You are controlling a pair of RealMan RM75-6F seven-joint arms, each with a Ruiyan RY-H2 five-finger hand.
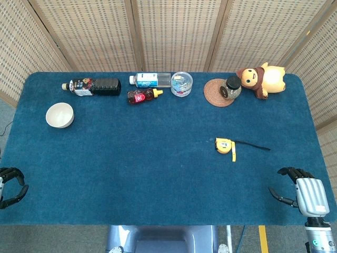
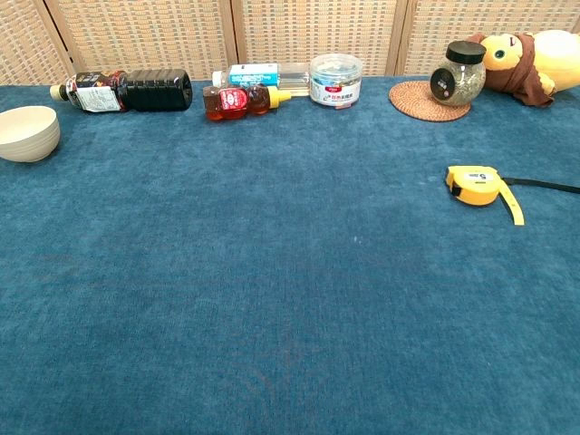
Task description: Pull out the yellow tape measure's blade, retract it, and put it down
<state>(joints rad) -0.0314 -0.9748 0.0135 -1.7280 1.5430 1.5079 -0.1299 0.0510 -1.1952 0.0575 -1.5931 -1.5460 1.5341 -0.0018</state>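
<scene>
The yellow tape measure (image 1: 224, 145) (image 2: 472, 183) lies on the blue table (image 1: 158, 168), right of centre. A short piece of yellow blade (image 1: 234, 152) sticks out toward the front, and a black strap (image 1: 255, 145) trails to the right. My right hand (image 1: 304, 191) hovers at the table's front right corner, fingers apart and holding nothing, well short of the tape measure. At the front left edge my left hand (image 1: 10, 185) shows only partly, fingers curled and empty. Neither hand appears in the chest view.
Along the back stand a dark bottle (image 1: 92, 86), a clear water bottle (image 1: 150, 80), a red honey bottle (image 1: 142, 96), a clear tub (image 1: 181, 84), a jar (image 1: 232, 87) on a woven coaster (image 1: 215, 95) and a plush toy (image 1: 263, 78). A white bowl (image 1: 59, 115) sits far left.
</scene>
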